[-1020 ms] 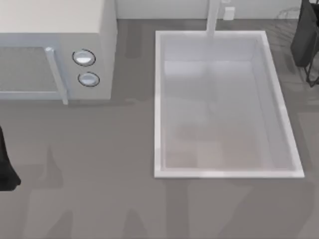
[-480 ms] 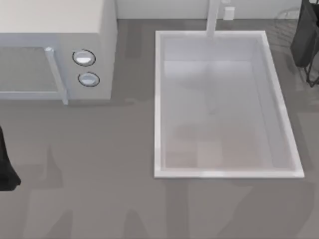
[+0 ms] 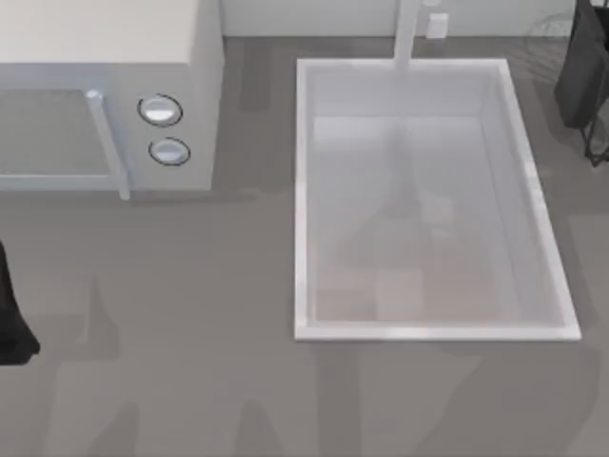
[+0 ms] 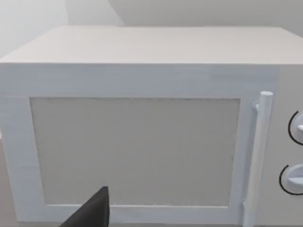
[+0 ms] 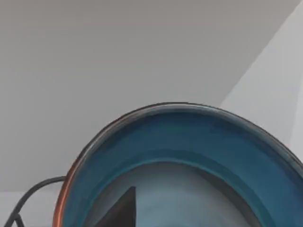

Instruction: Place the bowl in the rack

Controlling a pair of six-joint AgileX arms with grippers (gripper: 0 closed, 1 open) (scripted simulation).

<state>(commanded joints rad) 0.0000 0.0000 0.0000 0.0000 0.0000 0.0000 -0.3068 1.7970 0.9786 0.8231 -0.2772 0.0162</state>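
The bowl (image 5: 189, 137), glossy deep blue with a reddish-brown rim, sits very close in the right wrist view. One dark finger (image 5: 120, 210) of my right gripper reaches inside it, shut on its rim. My right arm (image 3: 582, 67) stands at the table's far right corner. It is over the rack (image 3: 547, 33), whose thin wires show faintly there, and a dark curved wire (image 5: 33, 191) runs beside the bowl. The arm hides the bowl in the top view. My left arm (image 3: 11, 314) is parked at the table's left edge.
A white microwave (image 3: 105, 86) fills the far left and faces the left wrist camera (image 4: 142, 118). The white sink (image 3: 419, 331) lies right of centre, with a faucet (image 3: 407, 33) at its far rim. Grey counter spreads across the front.
Both arms look still in the top view. The shadow on the sink floor has grown and spread toward the basin's middle.
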